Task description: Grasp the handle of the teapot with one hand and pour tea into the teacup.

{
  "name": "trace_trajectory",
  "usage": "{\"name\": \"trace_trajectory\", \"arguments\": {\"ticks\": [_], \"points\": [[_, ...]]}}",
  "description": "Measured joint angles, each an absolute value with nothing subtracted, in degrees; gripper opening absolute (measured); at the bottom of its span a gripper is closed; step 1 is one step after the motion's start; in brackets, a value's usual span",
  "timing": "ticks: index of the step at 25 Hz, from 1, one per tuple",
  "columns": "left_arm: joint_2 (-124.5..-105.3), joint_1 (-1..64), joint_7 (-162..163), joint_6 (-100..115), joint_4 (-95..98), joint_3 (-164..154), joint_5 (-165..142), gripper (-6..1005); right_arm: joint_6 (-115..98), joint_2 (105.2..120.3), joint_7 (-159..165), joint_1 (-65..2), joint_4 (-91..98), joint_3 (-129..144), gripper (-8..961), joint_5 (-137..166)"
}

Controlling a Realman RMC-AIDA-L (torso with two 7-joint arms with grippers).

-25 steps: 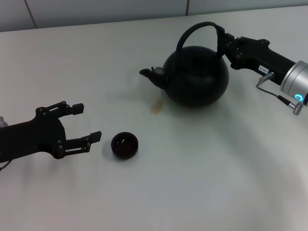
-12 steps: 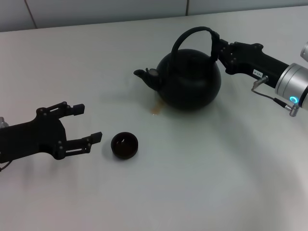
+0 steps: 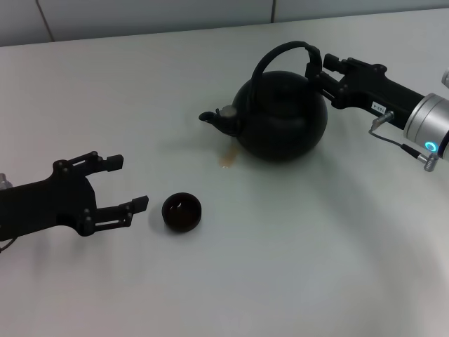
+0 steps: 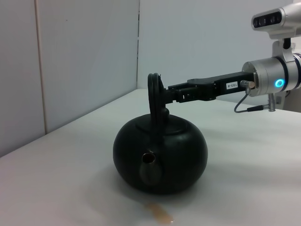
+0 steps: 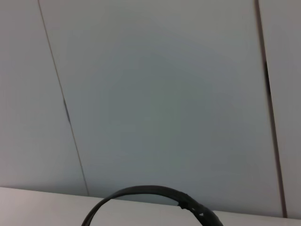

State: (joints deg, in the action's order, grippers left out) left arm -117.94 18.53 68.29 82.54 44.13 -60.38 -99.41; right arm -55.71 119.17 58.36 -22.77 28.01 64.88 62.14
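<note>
1. Overhead, a pale white table [image 3: 280, 267] meets grey wall panels [image 3: 140, 14] at 12 o'clock.
2. Right gripper [image 3: 317, 70] is opening at the handle [image 3: 280, 49] of the teapot [image 3: 282, 119].
3. Left gripper [image 3: 126, 184] rests released at 9 o'clock of the teacup [image 3: 182, 211].
4. Amber spill [image 3: 226, 161] lies under the spout.

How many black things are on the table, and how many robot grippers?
Teapots: 1, the teapot
Cups: 1, the teacup
Grippers: 2, the left gripper and the right gripper
Total: 4
</note>
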Motion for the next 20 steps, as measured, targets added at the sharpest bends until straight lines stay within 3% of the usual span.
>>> {"name": "trace_trajectory", "arguments": {"ticks": [6, 9, 14, 20], "points": [[-117.88, 18.39, 68.29, 82.71, 44.21, -60.38, -99.41, 846, -55.84, 119.24, 58.37, -22.87, 28.04, 64.87, 341, 62.10], [-117.88, 18.38, 68.29, 82.80, 44.21, -60.38, -99.41, 846, -55.94, 119.26, 58.36, -22.89, 28.04, 65.07, 565, 62.07], [-117.87, 18.37, 68.29, 82.92, 44.23, -60.38, -99.41, 846, -55.99, 119.37, 58.36, -22.71, 28.19, 64.82, 625, 62.00], [-117.92, 18.27, 65.91, 87.65, 44.22, -58.10, -98.28, 846, -58.99, 119.46, 58.22, -20.88, 29.63, 64.17, 625, 61.86]]}}
